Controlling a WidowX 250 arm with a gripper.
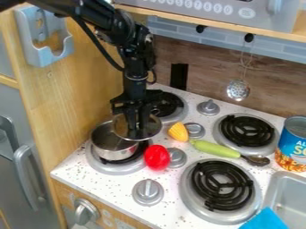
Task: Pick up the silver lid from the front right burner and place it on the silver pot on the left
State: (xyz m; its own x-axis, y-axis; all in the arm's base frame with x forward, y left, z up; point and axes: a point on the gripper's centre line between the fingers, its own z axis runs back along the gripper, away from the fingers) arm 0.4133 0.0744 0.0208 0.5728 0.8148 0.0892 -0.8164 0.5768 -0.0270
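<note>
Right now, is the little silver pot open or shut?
Open. You can see down inside the silver pot, and the round lid at the gripper is off to one side.

The camera is up high, near the stove (108, 183), looking slantwise down toward the wall (209, 74) at 12 o'clock.

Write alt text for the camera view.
A black robot arm hangs over a toy stove, its end effector at a silver lid by a metal pot. Nearby lie a red toy, a yellow toy and a green-handled spoon.
</note>
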